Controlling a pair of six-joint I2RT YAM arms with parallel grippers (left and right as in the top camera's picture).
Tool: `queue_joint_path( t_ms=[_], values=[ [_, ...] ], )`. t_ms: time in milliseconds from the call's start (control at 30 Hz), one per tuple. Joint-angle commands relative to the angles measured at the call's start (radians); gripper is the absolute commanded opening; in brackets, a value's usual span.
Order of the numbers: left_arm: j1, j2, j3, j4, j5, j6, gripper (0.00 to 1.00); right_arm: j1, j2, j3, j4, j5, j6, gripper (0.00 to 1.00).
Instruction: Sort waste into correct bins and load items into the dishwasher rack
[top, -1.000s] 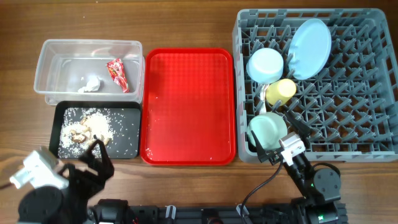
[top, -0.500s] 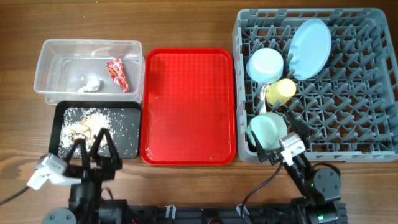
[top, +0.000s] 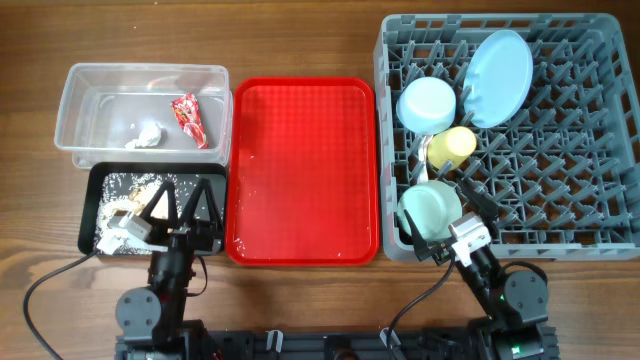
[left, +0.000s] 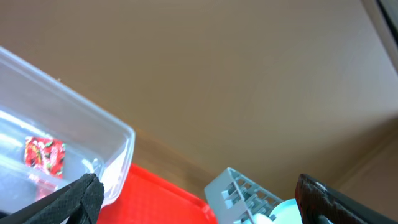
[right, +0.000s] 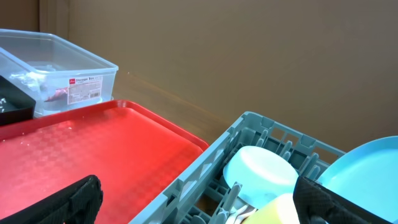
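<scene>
The grey dishwasher rack (top: 600, 240) holds the light blue plate (top: 500, 75), the pale blue-white bowl (top: 428, 104), the yellow cup (top: 452, 146) and the pale green bowl (top: 430, 208). The clear tub (top: 100, 85) holds the red snack wrapper (top: 189, 118) and the white tissue wad (top: 145, 137). The black tray (top: 90, 235) holds the rice scraps (top: 125, 195). My left gripper (top: 183, 205) is open and empty over the black tray's right half. My right gripper (top: 446, 216) is open and empty at the rack's front left corner, by the green bowl.
The red serving tray (top: 300, 170) lies between the bins and the rack. The left wrist view shows the tub (left: 93, 134), wrapper (left: 45, 154), red tray (left: 155, 199) and rack corner (left: 239, 190). The right wrist view shows the rack rim (right: 205, 168), bowl (right: 261, 174) and plate (right: 360, 168).
My left arm has swung from the table's front left corner to the right and forward, so its open fingers now reach over the black tray. The right arm has not moved.
</scene>
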Motion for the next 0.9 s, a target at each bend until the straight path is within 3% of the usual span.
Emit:
queue_joint_path(
  t_ms=[0,133,267,333,867],
  values=[
    [0.008,-0.011,-0.052,-0.042,-0.020,0.012,1.00,0.000,-0.010,-0.001,0.003,-0.010,-0.012,1.00],
    [0.008,-0.011,-0.052,-0.189,-0.124,0.014,1.00,0.000,-0.010,-0.001,0.003,-0.010,-0.012,1.00],
    [0.007,-0.011,-0.052,-0.186,-0.118,0.227,1.00,0.000,-0.010,-0.001,0.003,-0.010,-0.012,1.00],
    [0.007,-0.011,-0.052,-0.186,-0.113,0.275,1.00,0.000,-0.010,-0.001,0.003,-0.010,-0.012,1.00],
    [0.007,-0.011,-0.052,-0.185,-0.114,0.275,1.00,0.000,-0.010,-0.001,0.003,-0.010,-0.012,1.00]
  ],
)
